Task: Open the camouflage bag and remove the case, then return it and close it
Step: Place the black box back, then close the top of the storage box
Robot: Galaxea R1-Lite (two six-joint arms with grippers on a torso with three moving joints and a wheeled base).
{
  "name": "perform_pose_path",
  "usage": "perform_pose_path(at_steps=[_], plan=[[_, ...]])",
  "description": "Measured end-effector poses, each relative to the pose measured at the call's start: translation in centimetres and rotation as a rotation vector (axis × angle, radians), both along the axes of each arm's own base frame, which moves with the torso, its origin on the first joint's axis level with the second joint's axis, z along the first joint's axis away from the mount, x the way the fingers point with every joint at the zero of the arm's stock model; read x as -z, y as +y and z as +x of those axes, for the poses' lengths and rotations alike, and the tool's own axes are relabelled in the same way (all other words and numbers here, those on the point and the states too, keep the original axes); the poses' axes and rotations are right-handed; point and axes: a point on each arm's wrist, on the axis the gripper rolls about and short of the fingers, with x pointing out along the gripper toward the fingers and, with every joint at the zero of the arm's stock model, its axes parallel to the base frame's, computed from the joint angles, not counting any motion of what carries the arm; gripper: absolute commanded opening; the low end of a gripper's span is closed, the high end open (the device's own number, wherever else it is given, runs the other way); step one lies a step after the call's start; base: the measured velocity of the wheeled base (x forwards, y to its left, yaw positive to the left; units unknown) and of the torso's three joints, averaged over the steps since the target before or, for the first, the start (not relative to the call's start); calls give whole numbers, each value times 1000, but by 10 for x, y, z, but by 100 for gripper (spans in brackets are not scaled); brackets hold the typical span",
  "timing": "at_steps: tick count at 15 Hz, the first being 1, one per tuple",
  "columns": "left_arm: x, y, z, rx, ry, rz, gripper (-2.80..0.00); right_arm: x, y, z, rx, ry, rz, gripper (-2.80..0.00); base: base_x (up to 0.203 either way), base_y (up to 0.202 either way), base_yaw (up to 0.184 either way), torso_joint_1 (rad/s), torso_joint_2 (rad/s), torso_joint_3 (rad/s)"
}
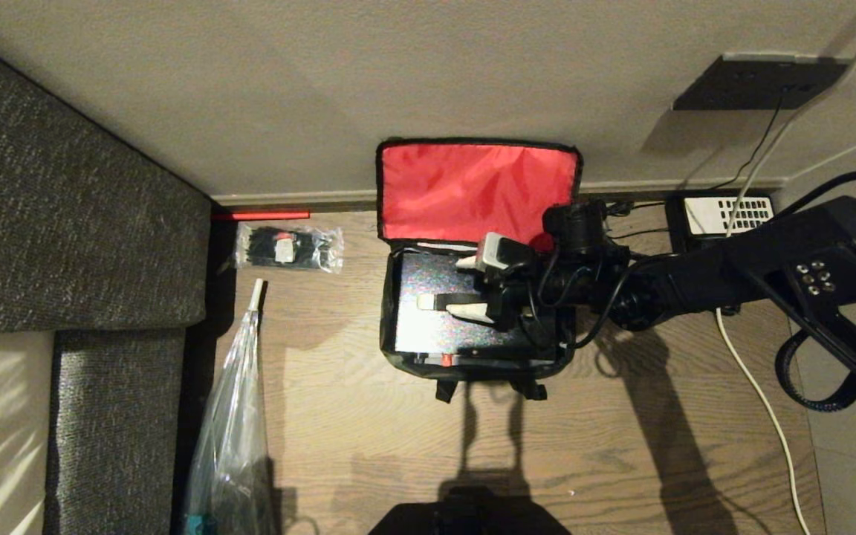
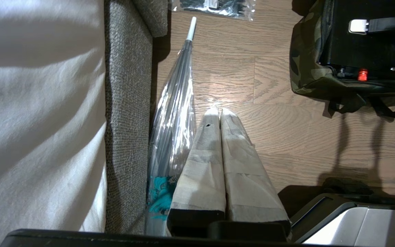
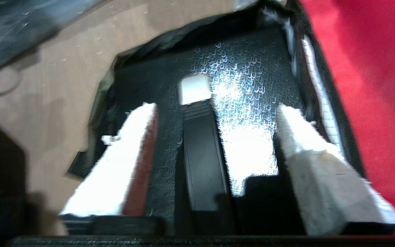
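Lying flat inside the camouflage bag (image 1: 398, 349), the case (image 1: 435, 319), right tool (image 1: 465, 286) spread just above it

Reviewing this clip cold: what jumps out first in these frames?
The red lid lining of the open camouflage bag, propped against the wall at the far side of the wood floor. Just in front of it, the right gripper hangs with fingers spread over the speckled black case lying inside the bag. A clear plastic umbrella lies along the grey sofa on the left.
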Motion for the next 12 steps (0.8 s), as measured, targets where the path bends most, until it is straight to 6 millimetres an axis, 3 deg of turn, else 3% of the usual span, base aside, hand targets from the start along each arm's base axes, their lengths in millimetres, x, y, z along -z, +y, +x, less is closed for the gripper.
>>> perform_pose_path(at_steps=[3,4,8,12], plan=[[0,0,0,-2,-1,0,-280,-11,-18,-27,29,71,5,0,0,0,0,0,0,0],[0,0,0,-2,0,0,-280,-15,-27,-42,50,116,12,-280,0,0,0,0,0,0],[0,0,0,-2,0,0,-280,-33,-74,-107,249,311,92,-280,0,0,0,0,0,0],[0,0,0,-1,0,0,-280,-33,-116,-178,507,436,168,-280,0,0,0,0,0,0]])
